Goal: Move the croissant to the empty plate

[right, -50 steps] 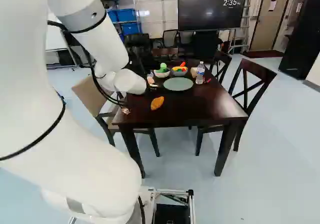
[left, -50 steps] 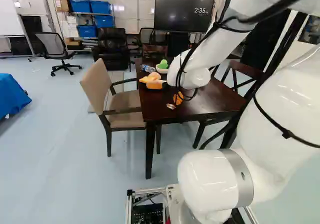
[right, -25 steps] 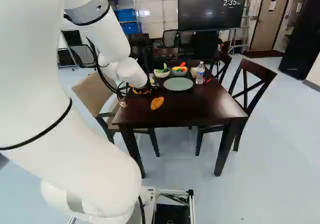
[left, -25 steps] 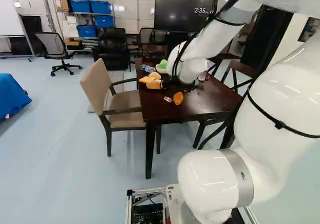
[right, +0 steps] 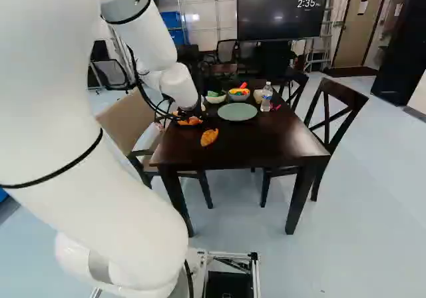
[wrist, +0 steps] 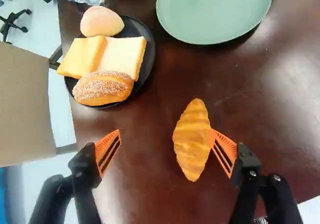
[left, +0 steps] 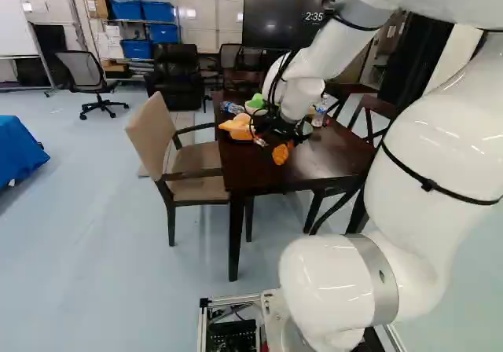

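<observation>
The croissant (wrist: 192, 139) lies on the dark bench (wrist: 170, 194), between the jaws, which stand wide open and hold nothing; one orange pad (wrist: 227, 141) appears to touch its side, the other sits well apart. The gripper (left: 275, 141) is low over the bench, wrist pointing down. The white arm (left: 424, 148) rises, bends high up, then slopes down ahead. Beyond the croissant are the green plate (wrist: 215, 9) and a black plate (wrist: 148, 74) of breads (wrist: 102, 86).
</observation>
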